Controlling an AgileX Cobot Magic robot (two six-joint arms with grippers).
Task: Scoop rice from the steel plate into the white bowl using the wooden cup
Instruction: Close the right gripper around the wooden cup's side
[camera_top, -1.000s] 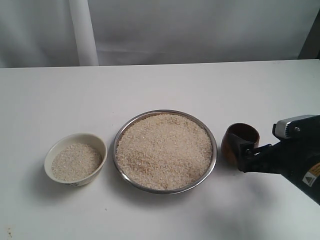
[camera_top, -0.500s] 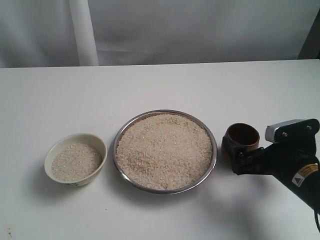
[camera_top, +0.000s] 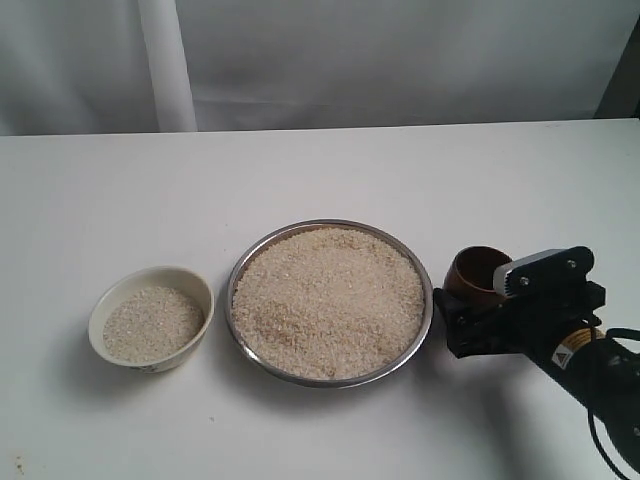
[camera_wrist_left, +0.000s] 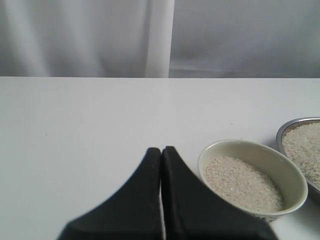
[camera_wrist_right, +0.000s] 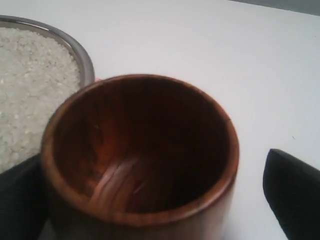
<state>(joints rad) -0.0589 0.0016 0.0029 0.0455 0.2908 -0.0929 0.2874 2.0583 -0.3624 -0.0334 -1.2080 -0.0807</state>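
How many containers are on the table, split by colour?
Silver: 1, the steel plate
Cream-white: 1, the white bowl
Reddish-brown: 1, the wooden cup
Total: 3

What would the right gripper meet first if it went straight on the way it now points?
The wooden cup: it stands between the right gripper's open fingers, so it would touch almost at once. Behind it, probably, the steel plate's rim.
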